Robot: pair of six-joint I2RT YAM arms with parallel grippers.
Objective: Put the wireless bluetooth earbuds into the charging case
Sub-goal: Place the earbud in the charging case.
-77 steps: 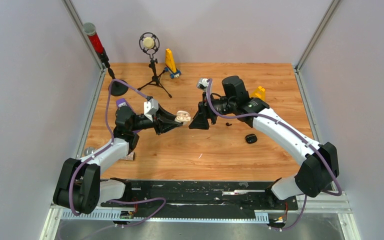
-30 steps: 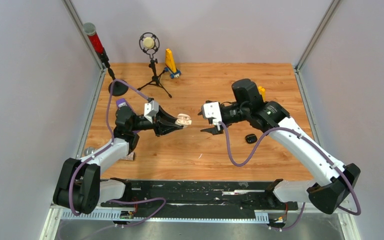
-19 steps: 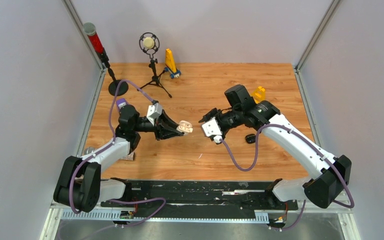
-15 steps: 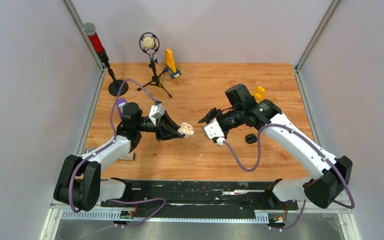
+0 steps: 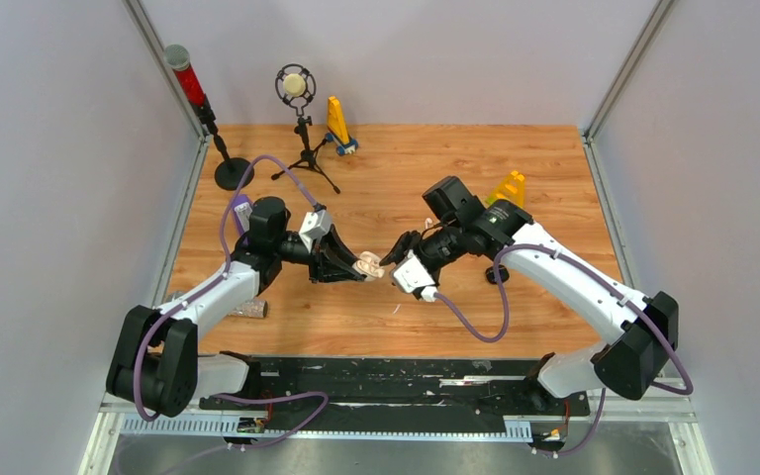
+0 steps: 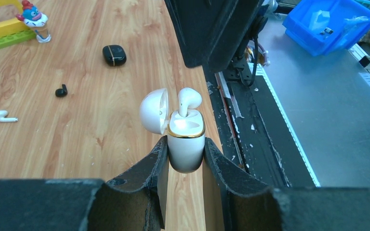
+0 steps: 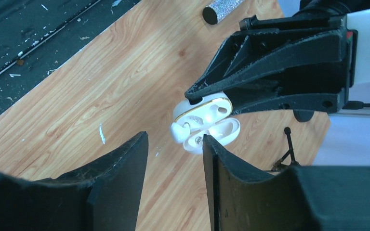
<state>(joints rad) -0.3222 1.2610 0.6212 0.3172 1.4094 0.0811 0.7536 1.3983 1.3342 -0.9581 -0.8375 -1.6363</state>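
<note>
Above the middle of the table (image 6: 101, 125), your left gripper (image 6: 185, 141) pinches the white charging case (image 6: 187, 127), lid swung open and mouth turned toward the other arm. One white earbud (image 6: 189, 98) stands stem-first in its well, not fully seated by the look of it. Your right gripper (image 7: 174, 138) faces it, fingers spread around nothing. Set one fingertip on the bud's head and press along the stem; an off-axis push could tip it out. Another white earbud (image 6: 4, 116) and a black earbud (image 6: 61, 90) lie on the wood.
</note>
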